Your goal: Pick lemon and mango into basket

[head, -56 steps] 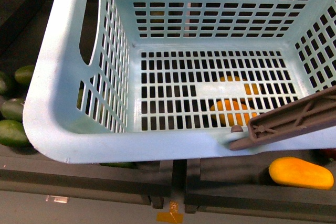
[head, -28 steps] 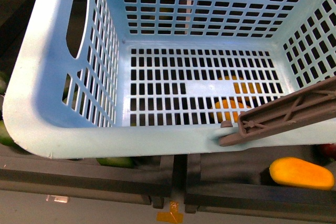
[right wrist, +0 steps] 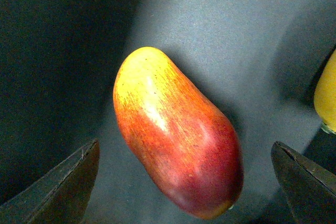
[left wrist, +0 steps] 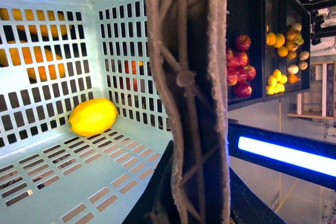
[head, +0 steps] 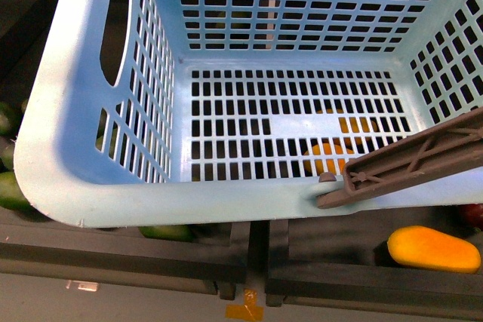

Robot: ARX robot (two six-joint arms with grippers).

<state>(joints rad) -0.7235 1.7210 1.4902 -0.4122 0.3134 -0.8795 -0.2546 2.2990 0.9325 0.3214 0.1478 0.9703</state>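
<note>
- Front view shows us the basket [head: 53, 156] filling most of the frame, with its brown-grey handle [head: 407, 167] slanting across the near right corner
- Through the slotted base we make out orange fruit [head: 328, 157] lying underneath the basket
- We see a yellow-orange oblong fruit [head: 432, 249] in a dark tray before the near rim on the right, and green fruits [head: 9, 190] at the left edge
- In the left wrist view we find the lemon [left wrist: 93, 116] inside the basket, resting on the base against one slotted wall, near a corner
- We read the left gripper [left wrist: 202, 177] as clamped on the handle: its dark fingers [left wrist: 157, 198] sit on either side of the handle, which runs between them
- Red apples [left wrist: 239, 69] sit on a shelf well apart from the basket
- In the right wrist view the mango [right wrist: 176, 135] lies on a dark grey surface [right wrist: 252, 35], outside the basket, its red end nearer the camera
- We see the right gripper [right wrist: 185, 150] spread wide over the mango, its fingers [right wrist: 63, 187] on either side and clear of the skin
- A yellow fruit [right wrist: 326, 95] shows at the edge, apart from the mango
</note>
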